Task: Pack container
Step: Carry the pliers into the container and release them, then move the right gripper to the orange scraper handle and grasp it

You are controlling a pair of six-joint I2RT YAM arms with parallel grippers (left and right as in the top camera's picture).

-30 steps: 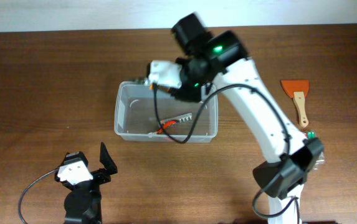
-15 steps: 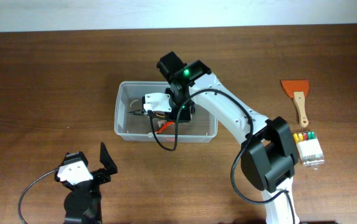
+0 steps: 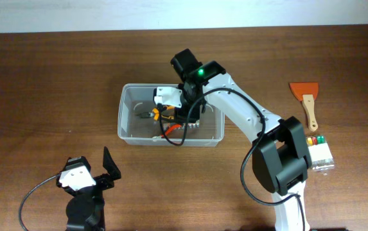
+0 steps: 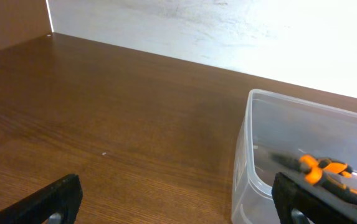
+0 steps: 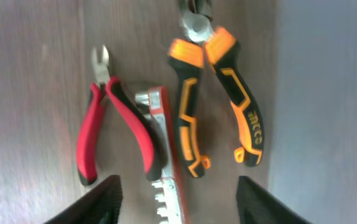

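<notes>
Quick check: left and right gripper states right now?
Left gripper: open, holding nothing.
Right gripper: open, holding nothing, over the container.

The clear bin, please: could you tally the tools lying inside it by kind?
Pliers: 2 (orange-handled pair, red-handled pair)
Bit rack: 1
Total: 3 tools in the bin

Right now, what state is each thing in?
container, open-topped, holding three hand tools
orange pliers, lying in container, ungripped
red cutters, lying in container
red bit rail, lying between them
right tool, open, empty, over container
left tool, open, empty
scraper, on table, unpacked
bit case, on table, unpacked
</notes>
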